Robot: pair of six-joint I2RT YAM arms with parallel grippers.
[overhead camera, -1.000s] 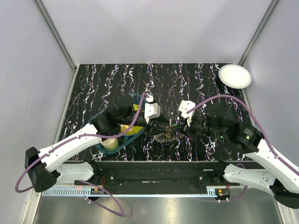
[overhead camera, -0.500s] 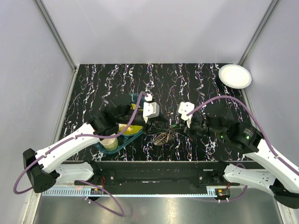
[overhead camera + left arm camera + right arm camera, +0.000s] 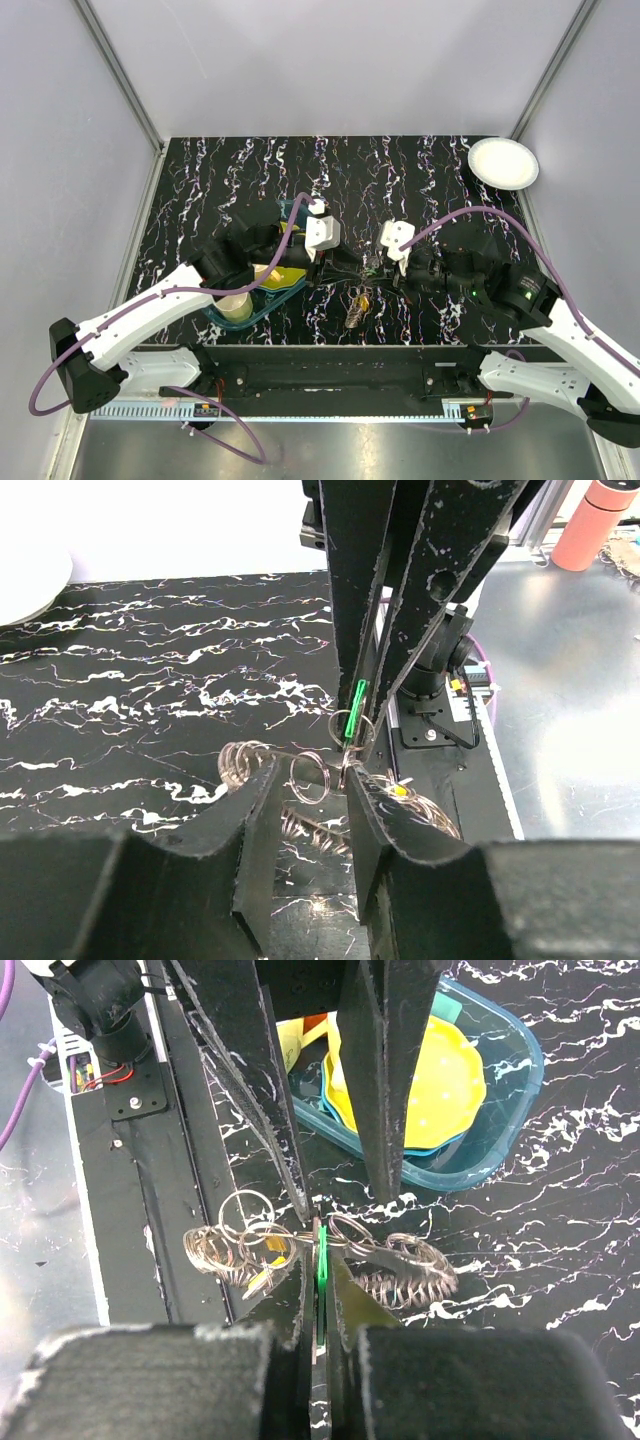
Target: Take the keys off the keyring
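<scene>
At far left, teal tray [image 3: 528, 1055] stacked with yellow plates [image 3: 450, 1090], tan cup [image 3: 235, 308] at its near end. Just right of it, left gripper [image 3: 312, 785], jaws standing apart, a thin wire ring in the gap; contact with either finger not discernible. At centre, between the two arms, the keyring [image 3: 358, 306]: mottled brown-and-silver tangle of rings and coils, upper end up at the fingertips, lower end trailing toward the table's near edge. Facing in from the right, right gripper [image 3: 320, 1265], fingers pinched tight on a thin green piece [image 3: 351, 723] within that tangle. In the far right corner, white plate [image 3: 503, 162], well apart from everything else. Beneath it all, black table [image 3: 250, 170] streaked with white marble-like veins, black mounting rail [image 3: 330, 378] along the near edge. Pale grey walls on three sides, metal posts in the corners. Past the table edge in the left wrist view, pink cylinder [image 3: 600, 520].
</scene>
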